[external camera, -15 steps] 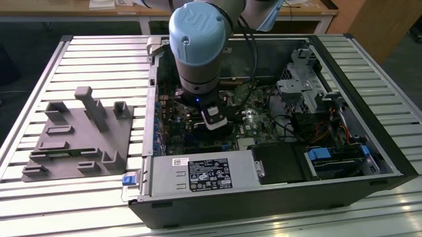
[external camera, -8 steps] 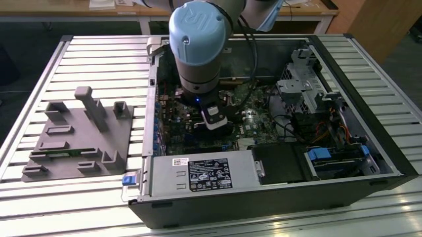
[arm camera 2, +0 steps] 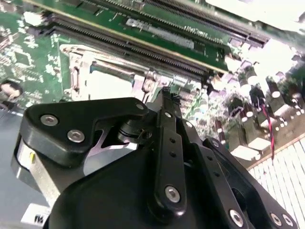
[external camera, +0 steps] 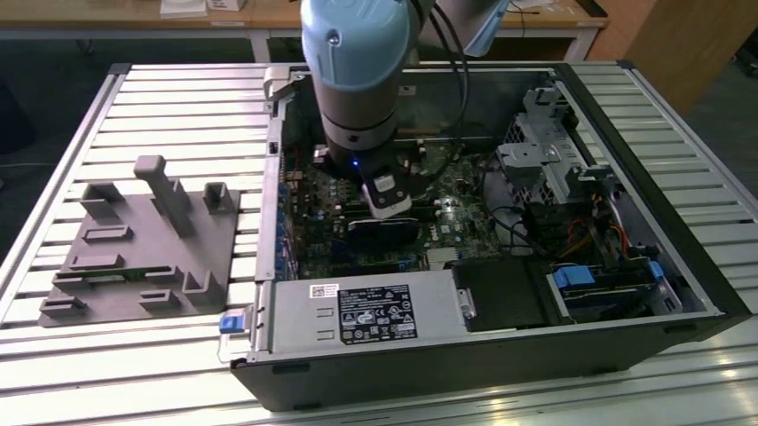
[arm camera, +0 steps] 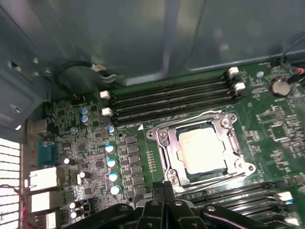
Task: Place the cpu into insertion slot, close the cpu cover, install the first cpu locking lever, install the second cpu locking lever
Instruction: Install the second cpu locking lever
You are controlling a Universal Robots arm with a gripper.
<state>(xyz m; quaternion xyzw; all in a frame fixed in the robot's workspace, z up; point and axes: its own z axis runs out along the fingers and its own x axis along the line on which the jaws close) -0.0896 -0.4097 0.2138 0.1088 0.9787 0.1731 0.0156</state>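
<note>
In the first wrist view the cpu [arm camera: 202, 149], a pale square chip, lies in the insertion slot [arm camera: 181, 165]. The silvery cpu cover [arm camera: 164, 143] lies flat around it, with thin wire levers along its edges. My gripper [arm camera: 165, 187] hovers just beside the socket, with its black fingers pressed together and nothing between them. In the second wrist view the gripper [arm camera 2: 165, 93] ends close to the bright cpu [arm camera 2: 107, 86] and its metal frame. In the exterior view the arm reaches down into the open computer case, and the gripper [external camera: 389, 209] is low over the green board.
Long black memory slots [arm camera: 171, 98] run on both sides of the socket. A row of blue capacitors [arm camera: 111, 162] stands nearby. The case holds a power supply [external camera: 367, 311] and drive bays [external camera: 592, 284]. A grey fixture [external camera: 142, 240] sits on the table at the exterior view's left.
</note>
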